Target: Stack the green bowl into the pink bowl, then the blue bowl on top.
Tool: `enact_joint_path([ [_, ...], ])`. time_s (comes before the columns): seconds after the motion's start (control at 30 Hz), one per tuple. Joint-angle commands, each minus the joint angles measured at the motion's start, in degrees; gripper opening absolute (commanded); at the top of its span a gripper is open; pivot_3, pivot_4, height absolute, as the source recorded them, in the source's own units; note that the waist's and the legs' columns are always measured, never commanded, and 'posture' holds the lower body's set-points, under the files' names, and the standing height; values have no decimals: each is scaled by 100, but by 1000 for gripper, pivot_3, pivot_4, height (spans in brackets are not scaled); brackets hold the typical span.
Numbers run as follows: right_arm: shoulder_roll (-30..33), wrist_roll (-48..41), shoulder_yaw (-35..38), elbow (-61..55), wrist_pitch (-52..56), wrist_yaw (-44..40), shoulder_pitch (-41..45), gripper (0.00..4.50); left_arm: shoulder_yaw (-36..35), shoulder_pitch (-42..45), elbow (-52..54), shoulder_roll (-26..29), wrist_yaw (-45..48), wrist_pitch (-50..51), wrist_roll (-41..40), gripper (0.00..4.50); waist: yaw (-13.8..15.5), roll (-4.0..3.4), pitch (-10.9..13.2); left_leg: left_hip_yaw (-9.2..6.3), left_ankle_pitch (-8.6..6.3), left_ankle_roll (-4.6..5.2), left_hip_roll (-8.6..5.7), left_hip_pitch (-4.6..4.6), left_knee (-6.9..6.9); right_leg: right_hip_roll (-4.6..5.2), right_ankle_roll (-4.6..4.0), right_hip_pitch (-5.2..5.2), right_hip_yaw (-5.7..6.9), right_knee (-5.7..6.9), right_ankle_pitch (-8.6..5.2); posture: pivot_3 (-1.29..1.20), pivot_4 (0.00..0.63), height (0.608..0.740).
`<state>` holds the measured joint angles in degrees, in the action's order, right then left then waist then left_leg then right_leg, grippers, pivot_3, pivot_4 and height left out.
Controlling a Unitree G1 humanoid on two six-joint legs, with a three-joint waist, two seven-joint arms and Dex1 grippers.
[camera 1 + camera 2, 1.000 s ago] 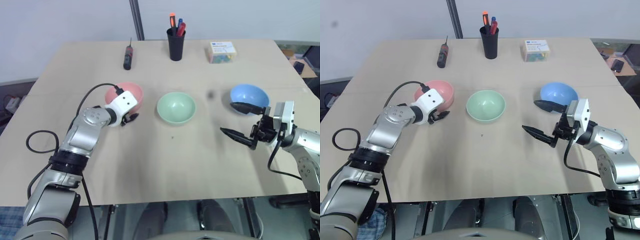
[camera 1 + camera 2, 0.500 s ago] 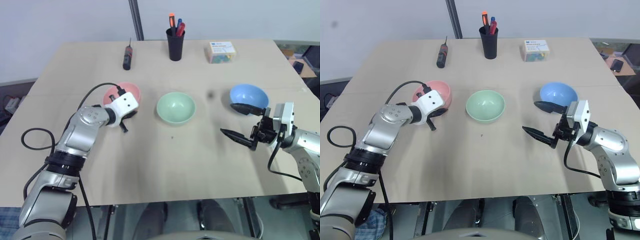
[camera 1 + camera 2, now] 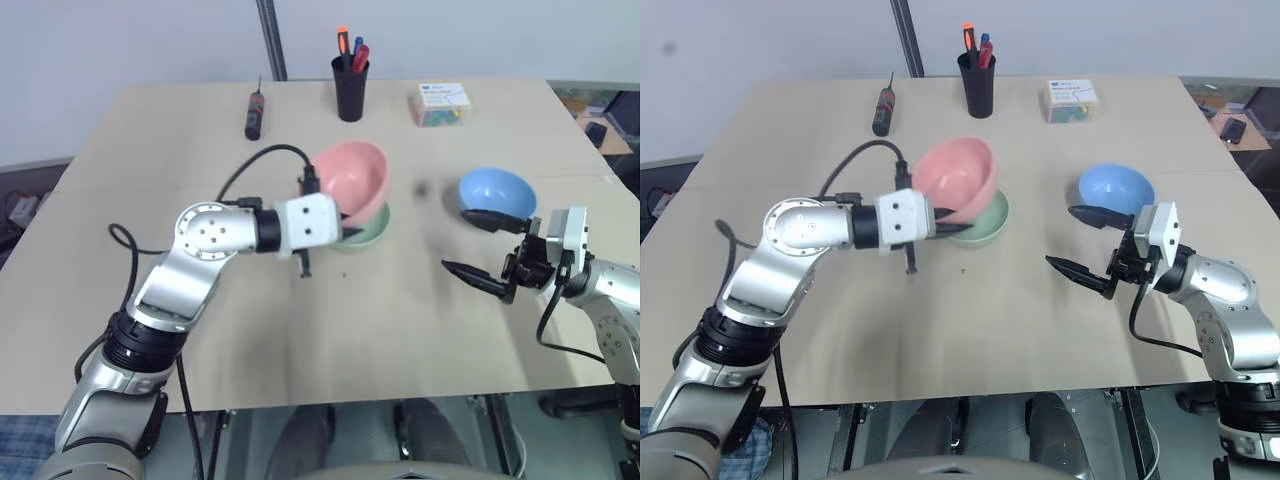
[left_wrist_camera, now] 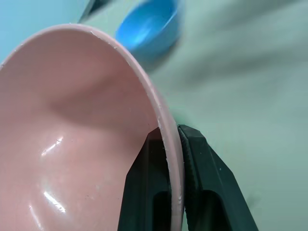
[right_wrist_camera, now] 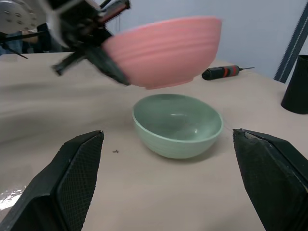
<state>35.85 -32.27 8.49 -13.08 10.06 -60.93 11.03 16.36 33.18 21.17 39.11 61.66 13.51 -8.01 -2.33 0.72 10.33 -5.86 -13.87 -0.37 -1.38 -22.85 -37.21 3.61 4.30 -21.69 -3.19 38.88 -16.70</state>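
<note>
My left gripper (image 3: 343, 214) is shut on the near rim of the pink bowl (image 3: 352, 178), one finger (image 4: 211, 192) outside the rim and one inside. It holds the bowl tilted in the air, right over the green bowl (image 3: 368, 232), which sits on the table's middle (image 5: 178, 125) partly hidden beneath it. The blue bowl (image 3: 497, 192) stands alone to the right. Just in front of the blue bowl, my right gripper (image 3: 454, 238) hovers open with nothing between its fingers (image 5: 67, 178).
At the back of the wooden table (image 3: 300, 330) are a black cup of pens (image 3: 351, 85), a screwdriver (image 3: 255, 112) and a small box (image 3: 444, 103). The left arm's cable loops above the table on the left.
My left gripper closed on the pink bowl's rim, lifted it off the table and carried it right, over the green bowl. The right arm and the blue bowl stayed put.
</note>
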Motion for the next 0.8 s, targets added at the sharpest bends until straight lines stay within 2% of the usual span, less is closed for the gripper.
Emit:
enact_joint_path([
  [0.03, -24, -22, 10, -75, -135, -18, 114, 4500, 177, 88, 134, 52, 352, -205, -47, 67, 1, 0, 0, 3, 0, 0, 0, 0, -1, 0, 0, 0, 0, 1, 0, 0, 150, 740],
  [0.27, -105, 19, -67, -71, -177, 22, 113, 4500, 749, 5, -190, 254, 1115, -736, 217, 67, 8, 0, 0, 8, 0, 0, 0, -1, -2, -1, 0, 1, 0, -1, 0, 0, 150, 740],
  [0.5, -144, 51, -78, -102, -168, 68, 96, 4500, 1009, -111, -540, 370, 1563, -1303, 450, 67, 6, 0, 0, 8, 0, 1, 0, -1, -3, -1, 0, 1, 0, -1, 0, 0, 150, 740],
  [0.7, -131, 50, -67, -97, -164, 88, 90, 4500, 1051, -122, -1266, 352, 1349, -1946, 1031, 67, 12, 0, 0, 7, 0, 1, 0, 0, -4, -2, 0, 1, 1, 1, 0, 0, 150, 740],
  [0.8, -124, 51, -69, -86, -164, 85, 106, 4500, 1019, -86, -1467, 307, 1332, -2038, 1070, 67, 18, 0, 0, 5, 0, 1, -1, 0, -8, -2, 0, 4, 2, 1, 0, 0, 150, 740],
])
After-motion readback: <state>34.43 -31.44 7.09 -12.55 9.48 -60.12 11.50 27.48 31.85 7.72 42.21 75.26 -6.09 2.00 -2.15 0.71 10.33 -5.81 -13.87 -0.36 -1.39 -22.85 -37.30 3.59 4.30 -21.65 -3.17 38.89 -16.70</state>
